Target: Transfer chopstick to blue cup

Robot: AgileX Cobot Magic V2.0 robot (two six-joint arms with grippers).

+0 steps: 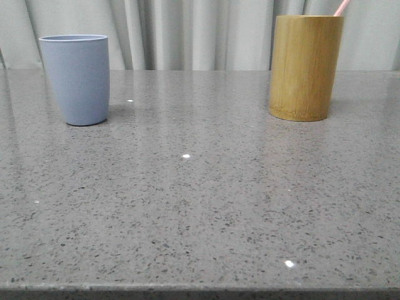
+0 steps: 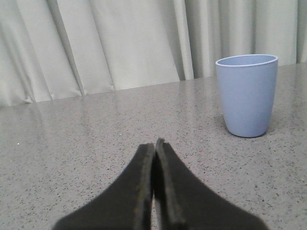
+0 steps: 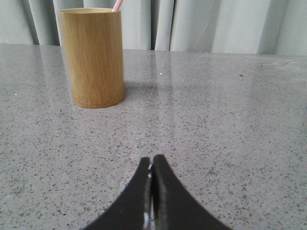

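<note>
The grey-blue cup [image 1: 75, 78] stands upright at the back left of the grey speckled table; it also shows in the left wrist view [image 2: 246, 95]. A pale pink chopstick tip [image 1: 341, 7] sticks out of the yellow-brown bamboo cylinder [image 1: 305, 66] at the back right; the tip also shows in the right wrist view [image 3: 116, 5], the rest is hidden inside. My left gripper [image 2: 154, 143] is shut and empty, low over the table, short of the blue cup. My right gripper [image 3: 151, 160] is shut and empty, short of the bamboo cylinder [image 3: 93, 56]. Neither gripper shows in the front view.
A pale pleated curtain [image 1: 187, 31] hangs behind the table's far edge. The table's front edge [image 1: 200, 289] runs along the bottom of the front view. Grey speckled tabletop [image 1: 194, 181] lies between the two cups.
</note>
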